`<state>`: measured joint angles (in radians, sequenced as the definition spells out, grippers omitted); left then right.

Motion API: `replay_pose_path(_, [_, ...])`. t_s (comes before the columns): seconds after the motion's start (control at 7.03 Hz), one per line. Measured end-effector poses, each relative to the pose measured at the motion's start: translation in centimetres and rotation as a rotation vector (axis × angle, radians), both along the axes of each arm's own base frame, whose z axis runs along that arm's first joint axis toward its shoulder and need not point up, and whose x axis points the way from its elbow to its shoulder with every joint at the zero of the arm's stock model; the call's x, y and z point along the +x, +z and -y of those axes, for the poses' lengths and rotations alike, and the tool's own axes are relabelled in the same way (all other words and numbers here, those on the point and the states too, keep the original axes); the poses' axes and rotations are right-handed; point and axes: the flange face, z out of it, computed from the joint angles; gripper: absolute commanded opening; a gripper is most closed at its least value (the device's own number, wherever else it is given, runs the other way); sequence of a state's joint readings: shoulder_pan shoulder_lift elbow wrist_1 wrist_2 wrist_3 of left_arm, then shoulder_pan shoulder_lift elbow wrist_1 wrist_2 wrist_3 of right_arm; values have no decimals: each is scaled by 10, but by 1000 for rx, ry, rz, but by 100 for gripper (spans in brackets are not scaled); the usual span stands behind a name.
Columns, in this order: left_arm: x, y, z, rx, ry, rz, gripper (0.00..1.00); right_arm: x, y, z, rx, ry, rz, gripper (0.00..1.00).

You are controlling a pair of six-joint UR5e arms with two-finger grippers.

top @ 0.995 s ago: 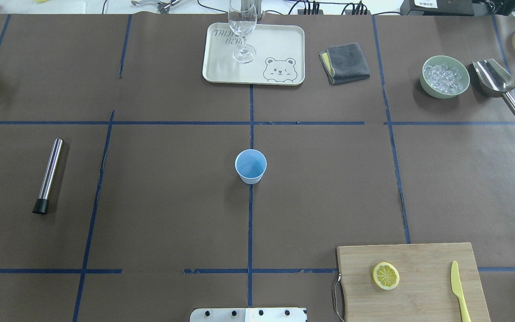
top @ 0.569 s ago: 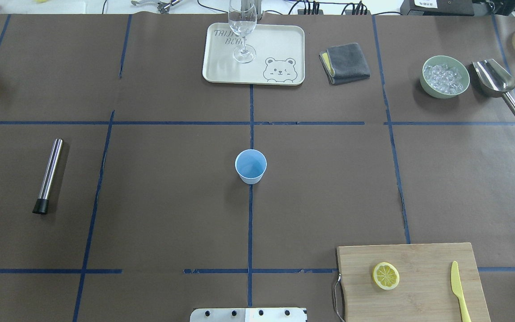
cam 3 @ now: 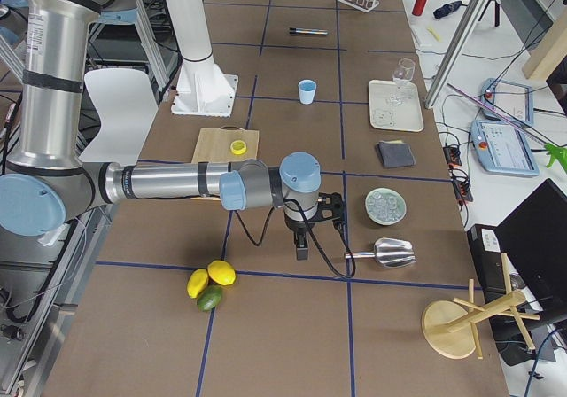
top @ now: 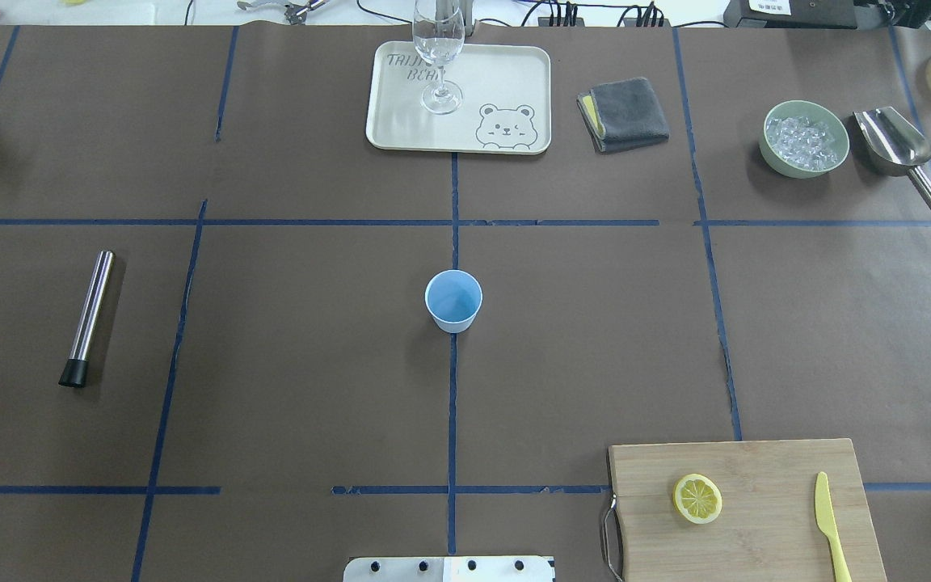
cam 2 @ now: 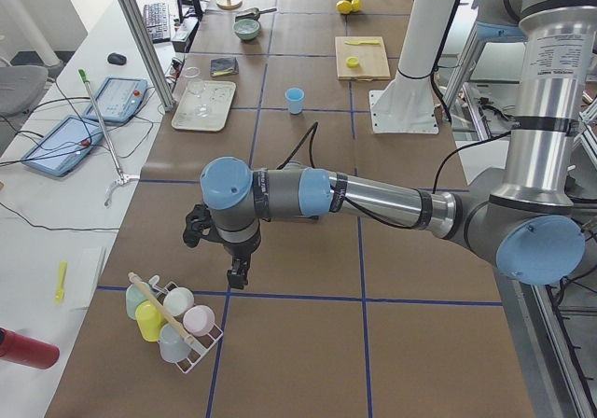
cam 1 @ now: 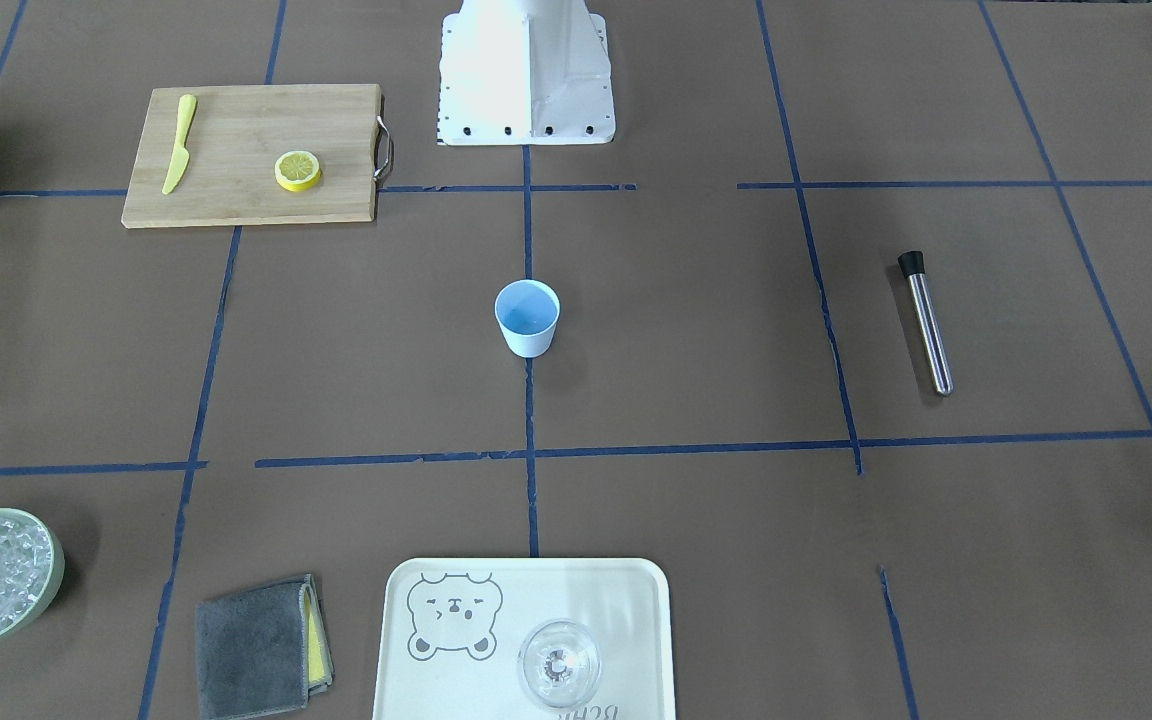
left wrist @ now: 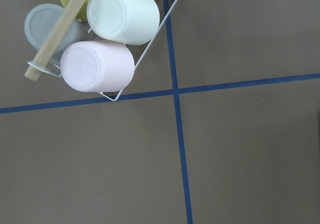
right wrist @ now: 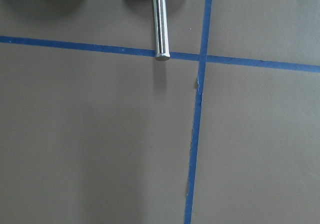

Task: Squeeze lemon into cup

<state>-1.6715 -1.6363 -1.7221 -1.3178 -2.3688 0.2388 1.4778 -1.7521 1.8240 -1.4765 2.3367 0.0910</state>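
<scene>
The lemon slice (top: 697, 498) lies flat on a wooden cutting board (top: 764, 465) at the near right, and also shows in the front view (cam 1: 297, 170). The light-blue cup (top: 453, 301) stands upright at the table's middle and looks empty inside (cam 1: 527, 317). My left gripper (cam 2: 239, 276) hangs over the table's left end beside a wire rack of cups, far from the blue cup. My right gripper (cam 3: 302, 252) hangs over the table's right end near a metal scoop. I cannot tell whether either is open or shut; both show only in the side views.
A yellow knife (top: 829, 525) lies on the board. A tray (top: 506, 73) with a clear glass (top: 439, 48), a grey cloth (top: 625, 113), a green bowl of ice (top: 803, 137) and a scoop (top: 894, 145) stand at the far side. A metal tube (top: 90, 317) lies left.
</scene>
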Motion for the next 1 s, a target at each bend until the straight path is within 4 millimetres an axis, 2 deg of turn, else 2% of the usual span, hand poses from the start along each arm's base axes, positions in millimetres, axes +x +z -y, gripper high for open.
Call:
replay_pose_path(0.28, [2, -19, 1, 63, 4, 1, 100, -10, -3, -2, 27, -1, 31, 100])
replay_pose_path(0.57, [5, -21, -1, 113, 8, -27, 100, -32, -15, -4, 11, -4, 72, 100])
replay_pose_path(1.0, [15, -24, -8, 168, 20, -108, 100, -101, -66, -27, -15, 21, 156, 100])
